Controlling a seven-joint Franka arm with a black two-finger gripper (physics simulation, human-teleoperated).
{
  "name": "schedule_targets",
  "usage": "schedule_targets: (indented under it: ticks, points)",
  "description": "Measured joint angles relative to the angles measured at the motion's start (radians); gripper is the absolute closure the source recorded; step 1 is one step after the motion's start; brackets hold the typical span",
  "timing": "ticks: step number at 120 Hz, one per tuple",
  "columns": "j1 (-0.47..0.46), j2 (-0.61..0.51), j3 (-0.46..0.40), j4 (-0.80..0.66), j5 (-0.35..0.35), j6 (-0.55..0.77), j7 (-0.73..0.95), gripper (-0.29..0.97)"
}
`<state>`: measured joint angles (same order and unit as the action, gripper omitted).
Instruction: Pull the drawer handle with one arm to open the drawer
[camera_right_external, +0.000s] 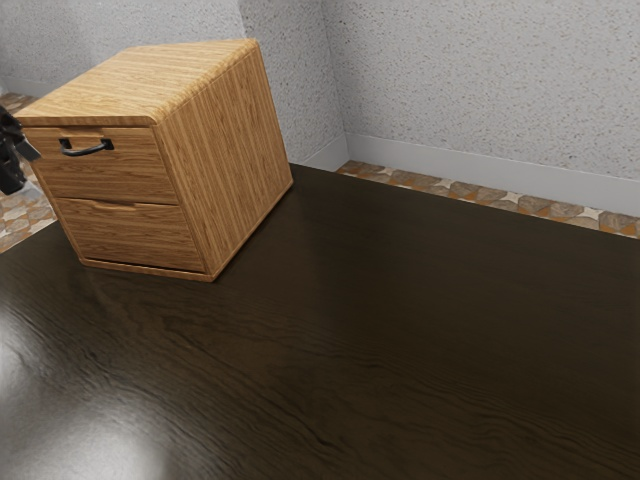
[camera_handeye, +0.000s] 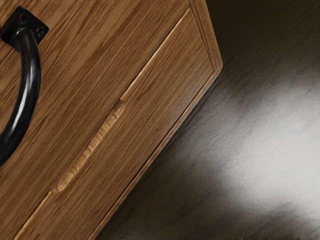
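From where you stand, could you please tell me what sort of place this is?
Likely a simulated room in a home or office: a small wooden two-drawer cabinet stands on a dark wood table, with speckled plaster walls, a pale baseboard and patterned floor tiles behind.

Soft, even light, med brightness. Dark tabletop (camera_right_external: 400, 330) is glossy: broad whitish glare at its near corner on the exterior view's left. Cabinet (camera_right_external: 220, 150) top is brightest, its side slightly dimmer, w/ weak shadow at the base. Wrist view: big glare patch on tabletop beside cabinet, thin highlight along black handle (camera_handeye: 26, 95).
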<state>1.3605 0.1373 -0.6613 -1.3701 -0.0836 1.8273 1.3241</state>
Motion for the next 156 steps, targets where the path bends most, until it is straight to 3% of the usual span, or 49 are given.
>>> schedule_targets:
  ticks: [24,34,51,64,99,134,156]
  points:
    - [0.041,0.034,-0.077,0.018,0.006,0.079,0.211,0.01]
    - [0.016,0.090,-0.086,0.047,0.012,0.116,0.283,0.01]
    - [-0.186,0.145,0.086,0.126,0.041,0.130,0.381,0.01]
    - [-0.231,0.149,0.140,0.151,0.048,0.126,0.437,0.02]
    - [-0.259,0.188,0.148,0.177,0.054,0.151,0.543,0.26]
    - [-0.258,0.227,0.151,0.203,0.056,0.170,0.606,0.32]
    - [-0.258,0.233,0.157,0.204,0.057,0.169,0.622,0.53]
